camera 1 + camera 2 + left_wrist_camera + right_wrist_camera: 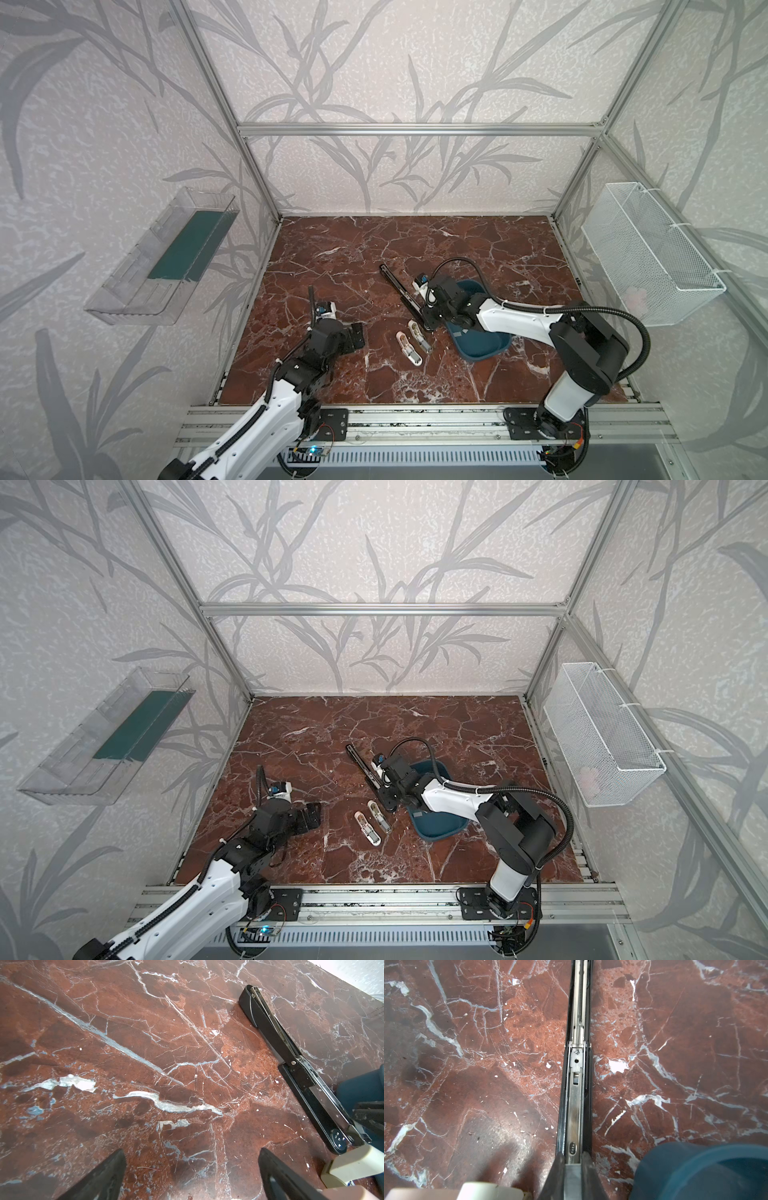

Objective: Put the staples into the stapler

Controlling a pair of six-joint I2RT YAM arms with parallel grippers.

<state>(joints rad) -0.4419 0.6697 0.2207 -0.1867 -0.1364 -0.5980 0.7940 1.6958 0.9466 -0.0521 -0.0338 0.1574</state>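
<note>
Dark teal plastic tray with rounded corners (484, 347) sits right of the surface's middle, and two small cream plastic oblong pieces (408, 348) are just left of it.

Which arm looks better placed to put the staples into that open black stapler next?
Right. The right claw is shut on a grey staple strip, lined up along the open stapler and its channel. The left claw hangs open above the table, off to the side.

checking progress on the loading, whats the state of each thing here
stapler: opened out flat, magazine exposed
staples: strip gripped by right hand, over stapler's anvil end
right hand: shut on staples
left hand: open, empty
blue tray: flat on table
</note>
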